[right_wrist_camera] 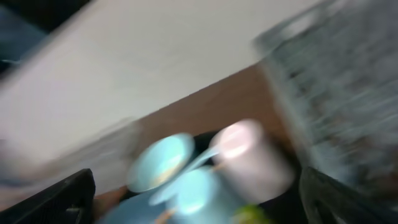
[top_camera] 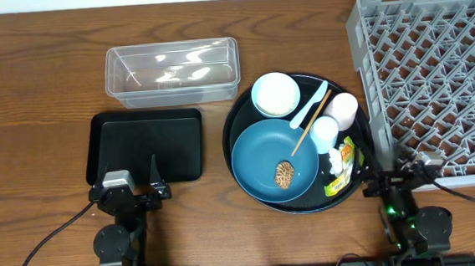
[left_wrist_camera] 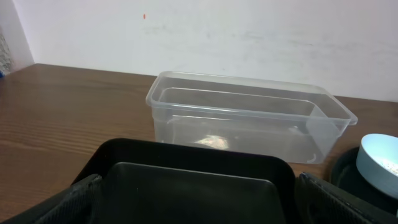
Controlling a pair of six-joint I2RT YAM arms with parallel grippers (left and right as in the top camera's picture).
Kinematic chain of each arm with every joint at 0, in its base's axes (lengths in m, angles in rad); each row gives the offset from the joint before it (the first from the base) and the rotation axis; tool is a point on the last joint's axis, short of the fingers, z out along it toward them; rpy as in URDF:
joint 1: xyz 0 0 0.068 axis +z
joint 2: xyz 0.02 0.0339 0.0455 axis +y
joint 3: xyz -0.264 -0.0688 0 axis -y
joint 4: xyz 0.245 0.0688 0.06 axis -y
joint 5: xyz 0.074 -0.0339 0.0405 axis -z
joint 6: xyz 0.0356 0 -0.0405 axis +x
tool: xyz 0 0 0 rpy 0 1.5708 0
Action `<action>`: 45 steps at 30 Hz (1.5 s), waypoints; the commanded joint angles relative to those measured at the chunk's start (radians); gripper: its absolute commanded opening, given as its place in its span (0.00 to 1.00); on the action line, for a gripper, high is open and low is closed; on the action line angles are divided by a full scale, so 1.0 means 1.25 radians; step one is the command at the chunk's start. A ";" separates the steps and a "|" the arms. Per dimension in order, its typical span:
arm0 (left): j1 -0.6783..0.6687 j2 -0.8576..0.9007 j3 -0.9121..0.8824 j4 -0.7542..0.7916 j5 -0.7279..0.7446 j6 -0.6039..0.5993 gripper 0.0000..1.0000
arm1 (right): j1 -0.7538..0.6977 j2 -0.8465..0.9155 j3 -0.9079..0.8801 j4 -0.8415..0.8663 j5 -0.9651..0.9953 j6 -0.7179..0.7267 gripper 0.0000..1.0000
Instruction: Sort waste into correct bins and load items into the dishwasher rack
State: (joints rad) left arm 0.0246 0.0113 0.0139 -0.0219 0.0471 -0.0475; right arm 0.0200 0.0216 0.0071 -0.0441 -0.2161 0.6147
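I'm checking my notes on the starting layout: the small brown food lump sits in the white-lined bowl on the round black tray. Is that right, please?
Not quite. The small brown food lump lies on the large blue plate, not in the white-lined bowl. The plate is on the round black tray, as is the bowl. The overhead view shows this.

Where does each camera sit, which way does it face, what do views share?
Overhead: above the table, looking down; left gripper and right gripper at bottom edge.
Left wrist: low, facing across the black tray to the clear tub; fingers in lower corners.
Right wrist: blurred, facing a cup and the rack; fingers below.
Shared: overhead and left wrist show the tub.
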 commanded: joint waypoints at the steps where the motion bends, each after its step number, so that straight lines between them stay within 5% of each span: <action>1: 0.003 0.001 -0.008 -0.037 -0.010 0.011 0.98 | 0.006 0.004 -0.001 0.001 -0.256 0.176 0.99; 16: 0.003 0.001 -0.008 -0.037 -0.010 0.011 0.98 | 0.005 0.004 0.009 0.008 -0.229 0.108 0.99; 26: 0.003 0.001 -0.008 -0.037 -0.010 0.011 0.98 | 0.004 0.061 0.291 -0.233 0.188 -0.130 0.99; 32: -0.001 0.003 -0.008 -0.037 -0.010 0.011 0.98 | 0.004 0.246 0.513 -0.413 0.471 -0.148 0.99; 45: -0.001 0.005 -0.008 -0.037 -0.010 0.011 0.98 | -0.159 0.806 0.894 -0.659 0.450 -0.146 0.99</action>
State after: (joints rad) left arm 0.0242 0.0177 0.0196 -0.0296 0.0460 -0.0475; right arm -0.1360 0.9676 1.0603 -0.8505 0.3393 0.4465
